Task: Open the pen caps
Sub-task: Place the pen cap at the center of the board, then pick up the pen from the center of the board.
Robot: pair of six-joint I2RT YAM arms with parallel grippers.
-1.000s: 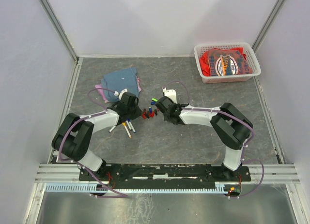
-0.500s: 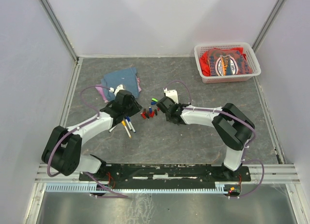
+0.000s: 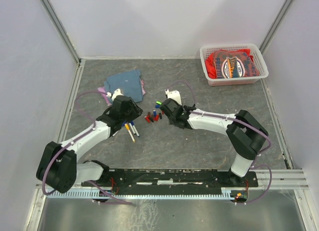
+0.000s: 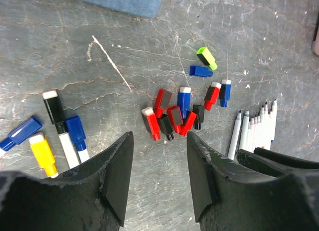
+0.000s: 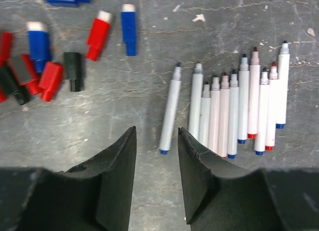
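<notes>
Moved toward 9 o'clock: left gripper (image 4: pixel 159 158), jaws apart, empty; right gripper (image 5: pixel 157 141) likewise parted, empty, over bare pens (image 5: pixel 234 114). Unopened pen caps (image 4: pixel 75 132) (black, blue, yellow) lay at 9 o'clock of left gripper, long axes roughly 11-to-5; left arm nearer

The left arm (image 3: pixel 87 136) extended forward and inward from its base. The left gripper (image 4: pixel 159 156) pointed downward, jaws parted and holding nothing. The right arm (image 3: pixel 214 122) stretched toward the left, elbow bent above its base. The right gripper (image 5: pixel 156 141) also faced down, jaws apart and holding nothing. The two grippers were near each other, not touching.
</notes>
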